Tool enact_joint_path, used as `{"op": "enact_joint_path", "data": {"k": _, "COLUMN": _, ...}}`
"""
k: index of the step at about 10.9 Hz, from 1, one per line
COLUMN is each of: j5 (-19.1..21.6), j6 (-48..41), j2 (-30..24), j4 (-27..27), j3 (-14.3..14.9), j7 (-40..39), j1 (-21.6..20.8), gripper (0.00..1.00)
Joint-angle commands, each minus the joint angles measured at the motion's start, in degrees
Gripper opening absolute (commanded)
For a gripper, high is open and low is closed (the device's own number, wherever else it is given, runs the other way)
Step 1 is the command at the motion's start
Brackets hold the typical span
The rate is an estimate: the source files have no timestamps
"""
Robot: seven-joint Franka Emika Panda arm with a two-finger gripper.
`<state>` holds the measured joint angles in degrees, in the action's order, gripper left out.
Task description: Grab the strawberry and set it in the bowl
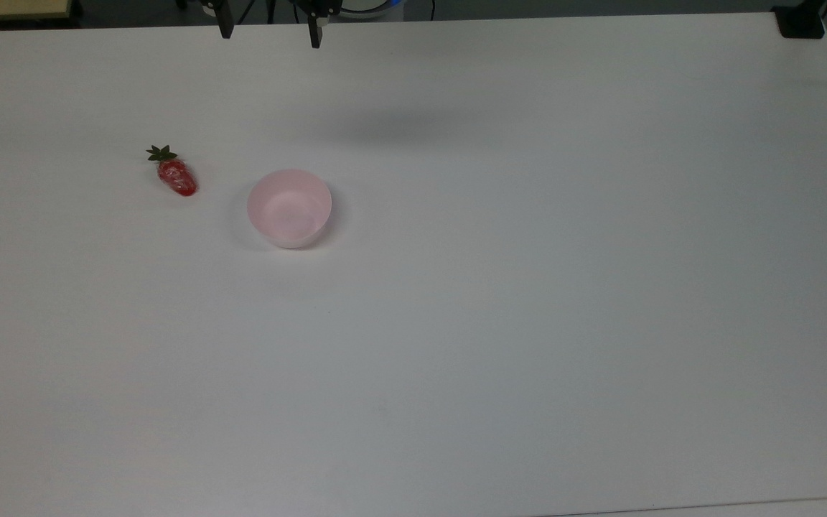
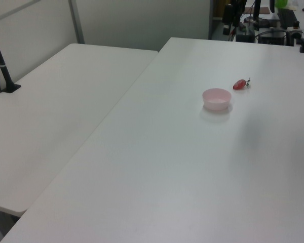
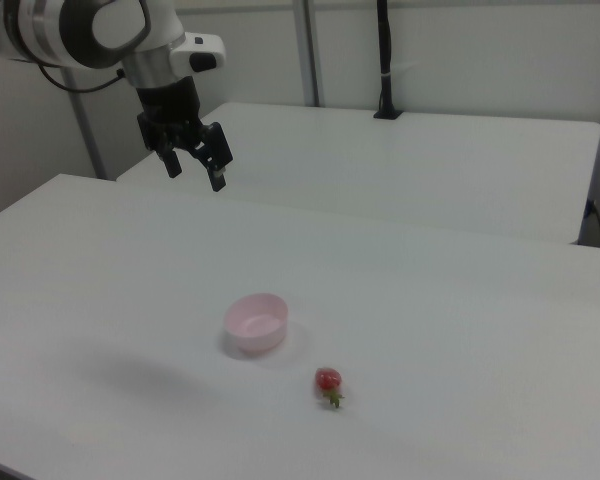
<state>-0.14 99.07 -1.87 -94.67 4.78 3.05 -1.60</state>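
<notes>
— What's on the table (image 1: 528, 323)?

— A glossy red strawberry (image 1: 176, 176) with a dark leafy cap, lying on its side on the smooth white top. Just beside it, not touching, sits a round pale pink bowl (image 1: 289, 207) with plain walls, nothing in it.

— And the arm (image 3: 90, 35)?

— Raised well above the table, far from both. Its gripper (image 3: 194, 170) points down with the two dark fingers (image 1: 315, 32) spread apart, holding nothing.
</notes>
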Motion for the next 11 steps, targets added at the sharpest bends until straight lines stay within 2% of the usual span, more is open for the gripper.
{"op": "enact_joint_path", "data": {"k": 1, "j5": 0.23, "j6": -2.82, "j2": -1.65, "j4": -1.13, "j3": 1.81, "j7": -6.61, "j1": 0.02, "gripper": 1.0}}
{"op": "enact_joint_path", "data": {"k": 3, "j5": 0.14, "j6": -3.89, "j2": -0.69, "j4": -2.35, "j3": 3.73, "j7": -16.81, "j1": 2.21, "gripper": 1.0}}
{"op": "enact_joint_path", "data": {"k": 4, "j5": -1.08, "j6": -3.19, "j2": 0.97, "j4": -4.01, "j3": 4.09, "j7": -17.81, "j1": 2.57, "gripper": 0.99}}
{"op": "enact_joint_path", "data": {"k": 5, "j5": -4.75, "j6": -3.1, "j2": 3.86, "j4": -4.12, "j3": 4.01, "j7": -18.16, "j1": 3.53, "gripper": 0.98}}
{"op": "enact_joint_path", "data": {"k": 6, "j5": -6.79, "j6": -1.18, "j2": 7.28, "j4": -4.38, "j3": 4.01, "j7": -18.08, "j1": 4.32, "gripper": 0.98}}
{"op": "enact_joint_path", "data": {"k": 9, "j5": -7.07, "j6": 10.5, "j2": 14.33, "j4": -6.84, "j3": 4.01, "j7": -18.86, "j1": 9.05, "gripper": 1.0}}
{"op": "enact_joint_path", "data": {"k": 11, "j5": -7.77, "j6": 13.33, "j2": 17.67, "j4": -6.84, "j3": 4.01, "j7": -26.3, "j1": 9.95, "gripper": 1.0}}
